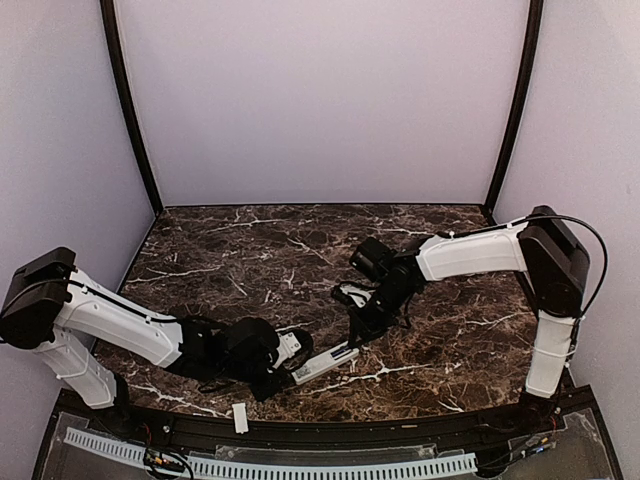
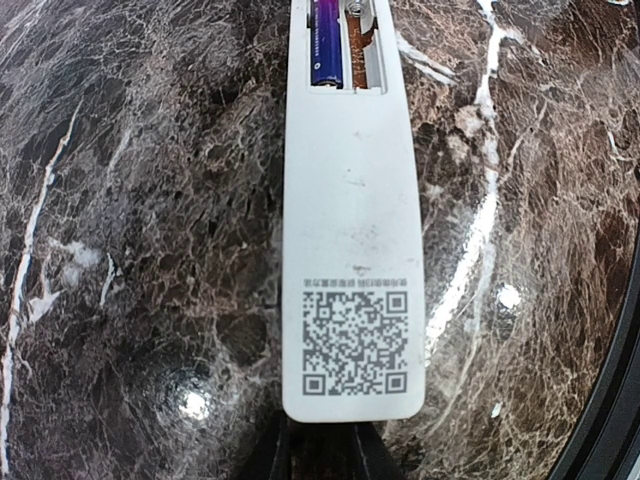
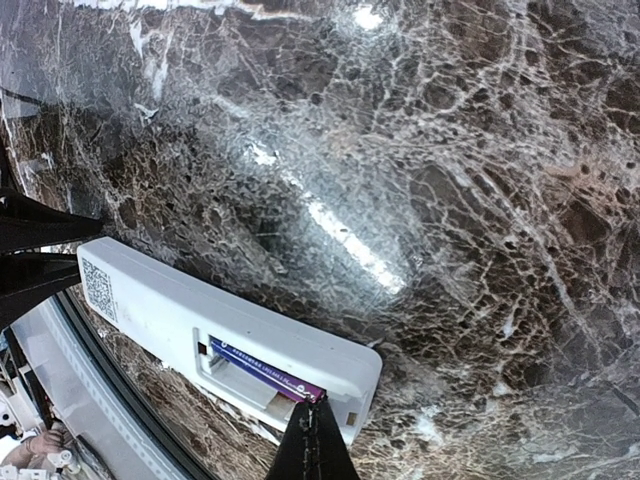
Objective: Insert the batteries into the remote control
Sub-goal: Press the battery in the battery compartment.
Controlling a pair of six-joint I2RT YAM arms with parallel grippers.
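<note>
The remote (image 2: 350,250) lies face down on the surface (image 2: 150,250), one purple battery (image 2: 325,45) in its open bay (image 2: 365,45). The left tool (image 2: 322,455) grips its coded end; the right tool (image 3: 312,450), pinched empty, sits at the bay end.

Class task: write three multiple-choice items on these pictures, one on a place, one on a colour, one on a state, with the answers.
1. Where does the short flat white strip lie? A at the near edge of the dark marble table; B mid-table; C by the far wall.
2. What colour is the slim cylindrical battery in the slim white plastic remote control? A green; B orange; C purple.
3. The remote's battery compartment is: A covered; B open; C taped.
Answers: 1 A, the top view shows it there; 2 C, both wrist views show purple; 3 B, the battery lies bare.
</note>
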